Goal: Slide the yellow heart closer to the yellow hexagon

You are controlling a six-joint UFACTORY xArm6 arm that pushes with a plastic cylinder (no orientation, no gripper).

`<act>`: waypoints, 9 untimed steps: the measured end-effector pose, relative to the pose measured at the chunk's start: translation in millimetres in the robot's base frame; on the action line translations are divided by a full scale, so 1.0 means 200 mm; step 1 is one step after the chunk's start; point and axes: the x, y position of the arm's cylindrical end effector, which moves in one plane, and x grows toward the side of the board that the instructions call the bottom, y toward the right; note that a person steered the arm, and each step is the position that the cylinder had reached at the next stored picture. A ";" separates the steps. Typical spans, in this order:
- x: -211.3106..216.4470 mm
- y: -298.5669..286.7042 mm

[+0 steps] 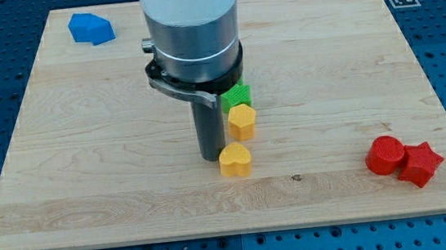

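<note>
Two yellow blocks, yellow heart (235, 160) touching my tip (212, 158), yellow hexagon (241, 121) above, green block (236, 97) half hidden.

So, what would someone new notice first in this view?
The big arm at the top centre, with my tip down just left of the yellow heart. The yellow hexagon sits right above the heart, a green block behind it. Two red blocks huddle at the lower right.
</note>
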 end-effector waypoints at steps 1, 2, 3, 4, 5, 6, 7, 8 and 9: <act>0.00 0.00; 0.08 -0.16; 0.19 -0.17; 0.35 -0.05; 0.35 0.06; 0.32 0.14; 0.11 0.14; 0.08 0.14; 0.08 0.14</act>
